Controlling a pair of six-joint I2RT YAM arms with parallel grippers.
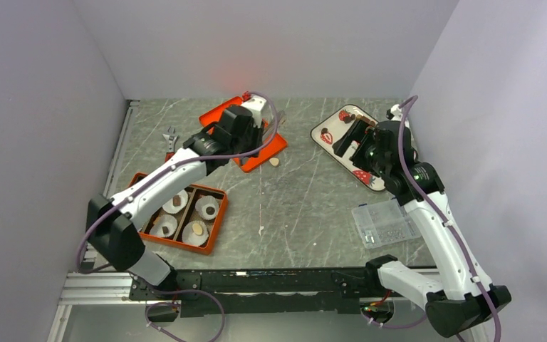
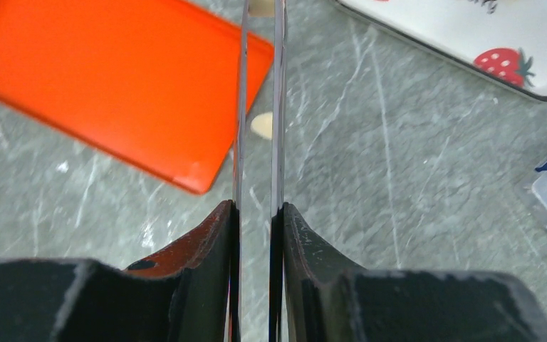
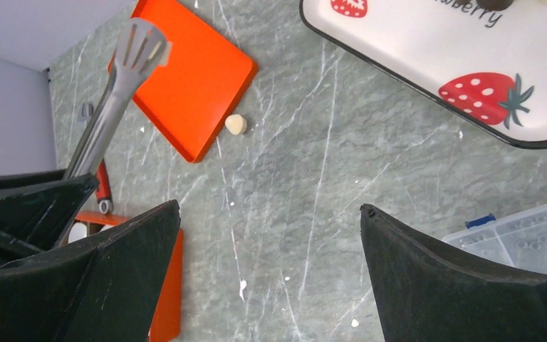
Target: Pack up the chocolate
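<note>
A tan chocolate piece [image 1: 274, 162] lies on the table just off the right edge of a flat orange lid [image 1: 221, 114]. It also shows in the left wrist view [image 2: 262, 125] and the right wrist view [image 3: 236, 125]. My left gripper [image 1: 248, 122] [image 2: 256, 206] is shut on metal tongs [image 3: 134, 50], whose tips hang over the lid. An orange box [image 1: 216, 222] holds white paper cups with chocolate pieces [image 1: 177, 202] in them. My right gripper [image 1: 356, 139] [image 3: 271, 206] is wide open and empty above the white strawberry tray [image 1: 325, 133].
A clear plastic compartment box [image 1: 384, 224] lies at the right front. A small wrench [image 1: 171, 135] lies left of the orange lid. Grey walls close in the table on the left, back and right.
</note>
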